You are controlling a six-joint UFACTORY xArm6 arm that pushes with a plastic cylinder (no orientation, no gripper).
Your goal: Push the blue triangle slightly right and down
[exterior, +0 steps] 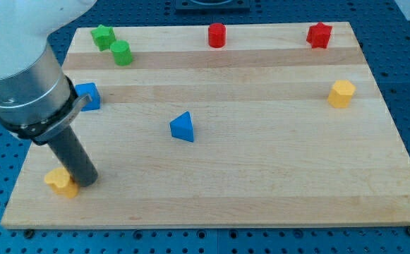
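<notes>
My tip (87, 183) down at the view's bottom left, touching a yellow block (61, 181), no gripper to see, blue triangle (183, 127) well apart near the board's (261, 190) middle.

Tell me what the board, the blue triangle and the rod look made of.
The pale board looks like unvarnished wood: grain lines and plank bands show. The blue triangular block seems painted wood or plastic, with flat, even colour; which one is unclear. The dark straight rod looks matte, maybe rubber or plastic; my tip sits beside the yellow block.
</notes>
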